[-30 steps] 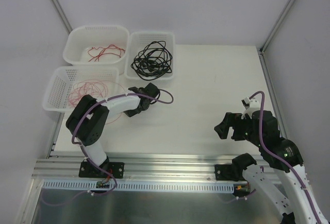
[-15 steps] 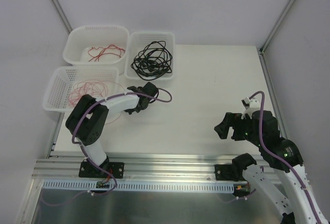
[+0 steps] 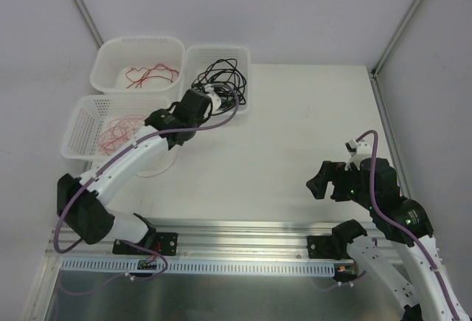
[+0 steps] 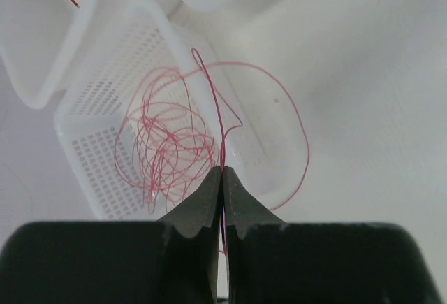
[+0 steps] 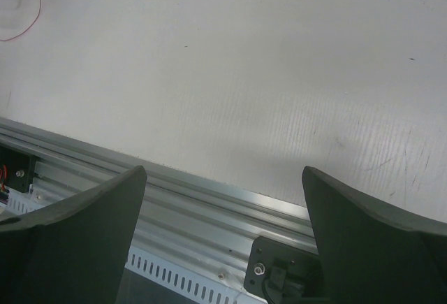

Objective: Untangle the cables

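1. Cables first: the red wire tangle (image 4: 167, 143) sits in the near-left basket (image 4: 91, 157), with one big loop reaching out past its rim. More red wires (image 3: 151, 75) lie in the far-left basket (image 3: 140, 39), and the black cables (image 3: 217, 81) are in the basket beside it (image 3: 217, 46).
2. Left gripper (image 4: 223, 172) is pinched tight on a single red strand running up out of that tangle.
3. I'd pull slowly, up and away from the basket. If the whole clump rides along, stop, because that light basket looks easy to drag or tip.
4. Right gripper (image 5: 223, 178) hangs wide open and holds nothing. It's near the front edge, well apart from the baskets. It could probably help by pinning the clump.
5. Surface is a plain white table (image 3: 295, 114) with a metal rail (image 3: 243, 232) in front and white walls (image 3: 258, 11) around.
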You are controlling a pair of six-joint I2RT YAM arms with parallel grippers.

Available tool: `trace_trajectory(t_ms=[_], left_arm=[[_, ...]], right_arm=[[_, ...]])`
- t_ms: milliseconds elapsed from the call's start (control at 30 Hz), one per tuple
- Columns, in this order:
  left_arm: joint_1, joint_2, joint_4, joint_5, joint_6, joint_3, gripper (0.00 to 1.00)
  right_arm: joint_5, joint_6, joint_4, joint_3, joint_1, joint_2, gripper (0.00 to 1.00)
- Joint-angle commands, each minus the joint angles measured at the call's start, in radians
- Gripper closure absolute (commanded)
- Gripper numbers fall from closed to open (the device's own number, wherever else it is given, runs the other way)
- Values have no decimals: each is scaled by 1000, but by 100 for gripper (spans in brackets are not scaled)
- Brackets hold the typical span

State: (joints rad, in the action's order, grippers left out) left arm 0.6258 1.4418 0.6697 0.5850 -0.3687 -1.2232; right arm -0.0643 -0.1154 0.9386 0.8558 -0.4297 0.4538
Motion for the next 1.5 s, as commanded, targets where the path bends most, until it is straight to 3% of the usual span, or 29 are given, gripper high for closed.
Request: trace_trajectory(t_ms=[0, 133, 300, 500, 800, 1033, 1133, 1233, 1333, 1400, 1467], left_arm=[[-24, -142, 31, -143, 59, -108, 100], [-160, -234, 30, -215, 118, -171, 100], [-356, -219, 30, -126, 142, -202, 100], [-556, -39, 22, -139, 295, -165, 100], [-678, 187, -5, -224, 450, -102, 94], [-695, 198, -36, -261, 468, -78, 71], [-696, 140, -35, -312, 479, -68, 40], [-689, 36, -38, -343, 511, -58, 32], [-638, -41, -38, -295, 513, -45, 8], [-630, -70, -36, -246, 520, -39, 1], [-597, -90, -36, -241, 547, -22, 1]], right_arm=[[0, -12, -17, 14, -3, 14, 0], [-5, -13, -21, 15, -1, 14, 0], [-6, -13, -21, 15, -1, 17, 0], [-11, -12, -20, 15, -1, 14, 0], [15, -1, 19, 23, -1, -10, 0], [8, -6, 14, 17, -1, -10, 0], [9, -9, 16, 17, -1, -17, 0], [12, -12, 11, 12, -3, -23, 0], [0, -20, -1, -4, -1, -20, 1], [-12, -29, -12, -9, -3, -21, 0], [-22, -32, -17, -9, -1, -26, 0]])
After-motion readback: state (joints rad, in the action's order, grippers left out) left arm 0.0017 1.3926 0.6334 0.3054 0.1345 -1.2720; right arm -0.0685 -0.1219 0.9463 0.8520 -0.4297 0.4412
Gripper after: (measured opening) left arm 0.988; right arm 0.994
